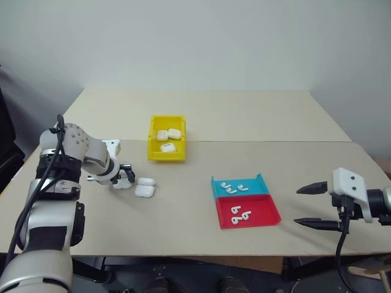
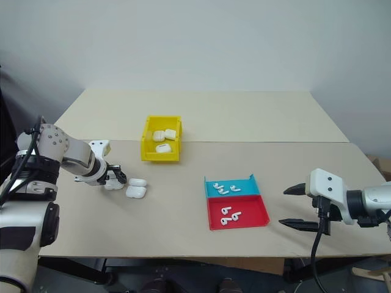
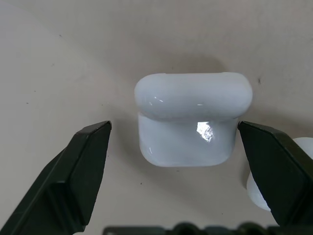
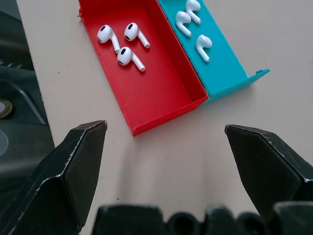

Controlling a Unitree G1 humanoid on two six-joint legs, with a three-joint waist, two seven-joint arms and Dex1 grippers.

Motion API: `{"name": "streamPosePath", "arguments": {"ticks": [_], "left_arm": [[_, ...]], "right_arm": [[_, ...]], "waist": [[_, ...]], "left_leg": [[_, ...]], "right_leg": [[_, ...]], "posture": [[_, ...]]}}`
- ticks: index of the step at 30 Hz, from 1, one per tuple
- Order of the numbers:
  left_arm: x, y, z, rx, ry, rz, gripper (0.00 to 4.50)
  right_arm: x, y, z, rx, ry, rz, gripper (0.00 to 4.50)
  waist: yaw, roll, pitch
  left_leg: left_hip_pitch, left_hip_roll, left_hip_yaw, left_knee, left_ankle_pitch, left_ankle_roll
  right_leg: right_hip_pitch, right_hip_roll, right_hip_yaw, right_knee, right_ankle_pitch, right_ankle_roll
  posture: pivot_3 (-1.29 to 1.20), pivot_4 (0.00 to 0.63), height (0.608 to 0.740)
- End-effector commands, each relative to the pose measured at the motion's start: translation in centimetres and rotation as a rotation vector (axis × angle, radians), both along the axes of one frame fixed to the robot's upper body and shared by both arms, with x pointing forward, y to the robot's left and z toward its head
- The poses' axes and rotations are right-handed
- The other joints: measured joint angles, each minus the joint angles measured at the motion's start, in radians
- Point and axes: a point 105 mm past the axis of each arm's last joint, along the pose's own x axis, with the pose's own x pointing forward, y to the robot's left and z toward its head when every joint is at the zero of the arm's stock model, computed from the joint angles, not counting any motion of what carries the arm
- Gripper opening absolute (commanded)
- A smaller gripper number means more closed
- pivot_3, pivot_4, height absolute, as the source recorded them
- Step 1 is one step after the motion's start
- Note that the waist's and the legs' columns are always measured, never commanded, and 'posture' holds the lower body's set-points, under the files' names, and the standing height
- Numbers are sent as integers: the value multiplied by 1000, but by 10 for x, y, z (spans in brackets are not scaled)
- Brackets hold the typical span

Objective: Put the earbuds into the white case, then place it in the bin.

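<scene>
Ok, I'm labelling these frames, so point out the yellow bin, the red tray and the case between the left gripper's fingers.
yellow bin (image 1: 165,156): left eye view, on its near wall.
red tray (image 1: 266,209): left eye view, on bare floor.
white case (image 3: 188,142): left wrist view, on its front face.

Left end effector (image 2: 115,177) beside white cases (image 2: 135,187); yellow bin (image 2: 162,157) behind; right end effector (image 2: 293,206) wide apart.

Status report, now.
Left gripper open, straddling a white case on the table. Right gripper open, empty, short of the red tray. Nothing blocking.
</scene>
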Motion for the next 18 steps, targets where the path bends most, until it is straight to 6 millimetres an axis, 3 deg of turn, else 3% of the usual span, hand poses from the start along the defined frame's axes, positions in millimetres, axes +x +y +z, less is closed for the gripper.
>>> {"name": "streamPosePath", "arguments": {"ticks": [1,12,15,18], "left_arm": [[2,-3,10,13,-26,-30,4500],[-2,-4,1,10,-3,-35,4500],[-1,-1,1,19,-3,-20,3933],[-1,0,1,19,-4,-17,2990]], "right_arm": [[-1,1,8,-18,-34,4,4471],[-1,0,4,-32,-34,-8,4471],[0,0,4,-33,-35,-10,4500],[0,0,4,-34,-36,-12,4500]], "waist": [[0,0,0],[0,0,0],[0,0,0],[0,0,0]], "left_leg": [[0,0,0,0,0,0],[0,0,0,0,0,0],[0,0,0,0,0,0],[0,0,0,0,0,0]], "right_leg": [[0,0,0,0,0,0],[0,0,0,0,0,0],[0,0,0,0,0,0],[0,0,0,0,0,0]], "posture": [[0,150,740],[0,150,740],[0,150,740],[0,150,740]]}}
